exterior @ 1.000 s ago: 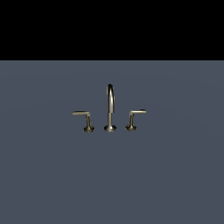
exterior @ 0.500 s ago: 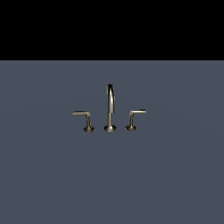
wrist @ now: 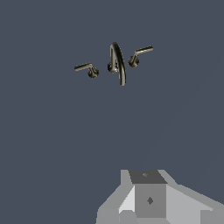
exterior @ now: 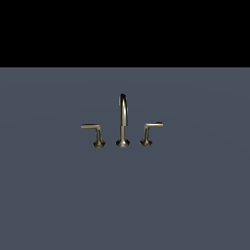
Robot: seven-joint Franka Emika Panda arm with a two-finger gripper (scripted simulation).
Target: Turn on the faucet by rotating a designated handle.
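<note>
Only the grey body of the gripper (wrist: 148,199) shows in the wrist view, and its fingers are out of sight, so I cannot tell if they are spread or pressed together; it hangs well apart from the faucet (exterior: 122,122) and touches nothing. The faucet stands on the flat blue-grey floor (exterior: 125,205), with its tall thin bent spout (exterior: 123,110) in the middle. The designated handle (exterior: 93,130) stands on the exterior view's left of the spout, its thin arm reaching left, and the twin handle (exterior: 150,129) stands on the right, reaching right.
</note>
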